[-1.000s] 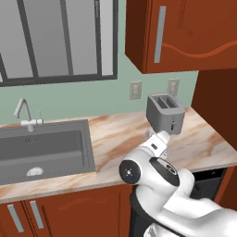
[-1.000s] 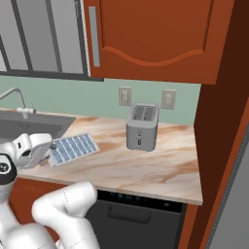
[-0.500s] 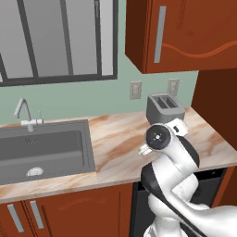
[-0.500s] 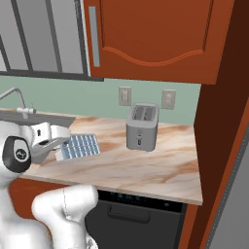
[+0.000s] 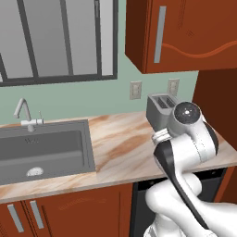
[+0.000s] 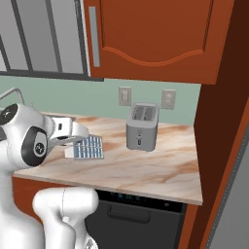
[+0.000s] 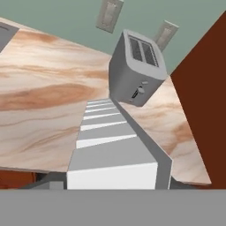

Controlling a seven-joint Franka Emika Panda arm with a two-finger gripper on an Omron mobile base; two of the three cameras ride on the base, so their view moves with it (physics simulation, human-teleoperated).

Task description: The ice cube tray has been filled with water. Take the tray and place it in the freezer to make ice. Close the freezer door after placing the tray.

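1. Far left: steel sink (image 5: 46, 150) set into the marble counter (image 5: 120, 148), faucet (image 5: 25, 115) at its back edge, window (image 5: 55, 39) above on the green wall.
2. Right base view, left side: white arm reaches right over the counter; gripper (image 6: 73, 142) sits at the near end of the ice cube tray (image 6: 88, 147).
3. The tray is held up off the counter, not resting on it. Its long axis runs from the gripper away toward the back wall and toaster, far end angled slightly right.
4. Hand view: tray (image 7: 110, 141) stretches straight out from the camera, white end wall nearest, cells receding toward the toaster (image 7: 134, 70). Far end points at the toaster's base and looks close to it, contact hard to judge from this angle.
5. Jaws: fingertips hidden behind the tray end and wrist; from the tray being lifted they appear clamped on its near short end, closed to about the tray's width.
6. Middle right: grey two-slot toaster (image 6: 141, 127) upright on the counter, two wall outlets (image 6: 125, 96) behind it.
7. Above: red-brown wall cabinet (image 6: 146, 34) with a vertical bar handle.
8. Below the counter: black dishwasher (image 6: 138, 216).
9. Far right: dark red-brown tall panel (image 6: 221, 126).
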